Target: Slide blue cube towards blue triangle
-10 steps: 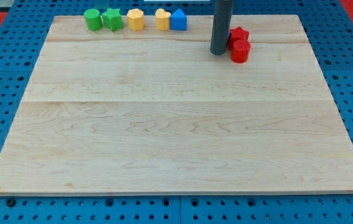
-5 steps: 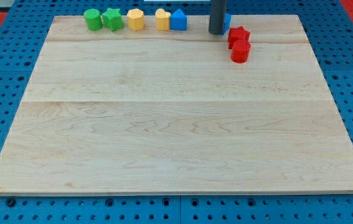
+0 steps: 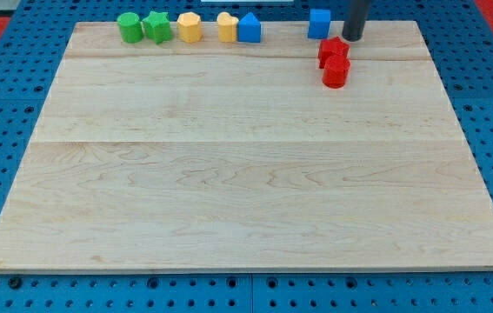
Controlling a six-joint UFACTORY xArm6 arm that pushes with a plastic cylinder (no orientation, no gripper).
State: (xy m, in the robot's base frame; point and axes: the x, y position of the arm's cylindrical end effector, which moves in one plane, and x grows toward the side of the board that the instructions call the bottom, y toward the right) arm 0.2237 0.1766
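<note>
The blue cube sits at the view's top edge of the wooden board, right of centre. The blue triangle stands further to the view's left in the top row, a clear gap away from the cube. My tip is just to the view's right of the blue cube, a small gap from it, and just above the red star.
A green cylinder, a green star, a yellow hexagon and a yellow heart line the top edge left of the blue triangle. A red cylinder touches the red star below it.
My tip moved up from left of the red blocks, passed in front of the blue cube, then went to the cube's right. The blue cube moved up to the board's top edge; the other blocks stayed put.
</note>
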